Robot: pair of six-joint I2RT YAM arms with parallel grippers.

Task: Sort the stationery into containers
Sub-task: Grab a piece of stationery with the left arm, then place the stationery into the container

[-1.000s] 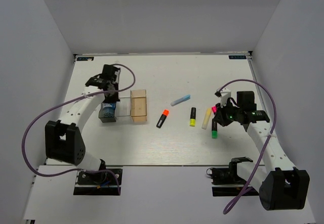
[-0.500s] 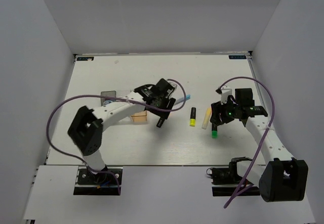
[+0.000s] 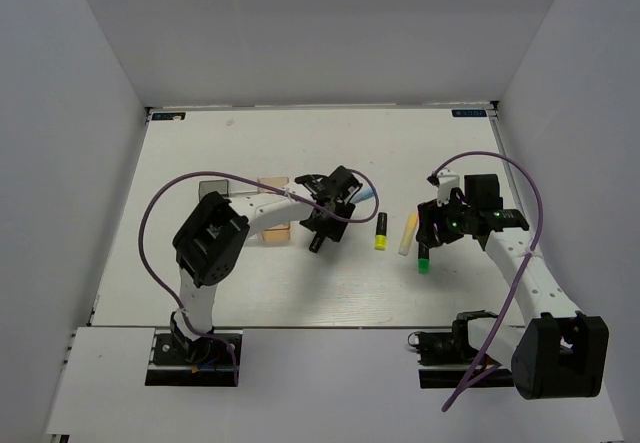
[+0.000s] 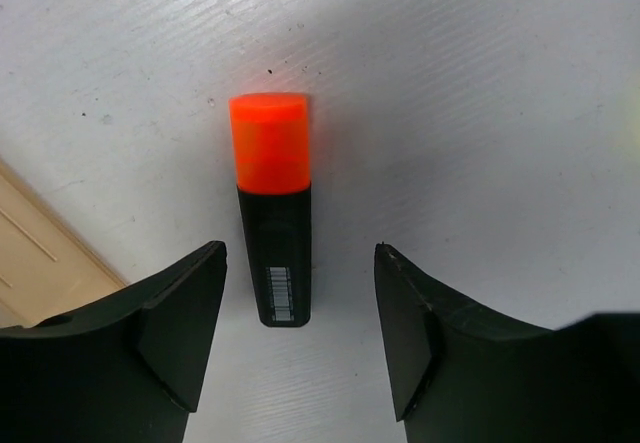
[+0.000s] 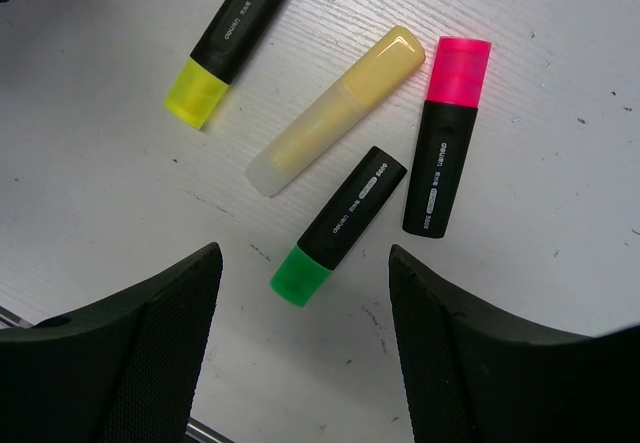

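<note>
An orange-capped black marker lies flat on the white table. My left gripper hovers over it, open, with its fingers either side of the marker's lower end and not touching it. In the top view the left gripper covers the cap and only the marker's black end shows. My right gripper is open above the green-capped marker, holding nothing. Beside it lie a pink-capped marker, a cream stick and a yellow-capped marker. A pale blue stick peeks out past the left gripper.
The containers stand left of centre: the smoky grey bin and the amber-tan bin show, and the left arm crosses over the row. White walls close in the table on three sides.
My left arm has swung from the grey bin to the table's middle and opened over the orange-capped marker. My right gripper has opened above the green-capped marker.
</note>
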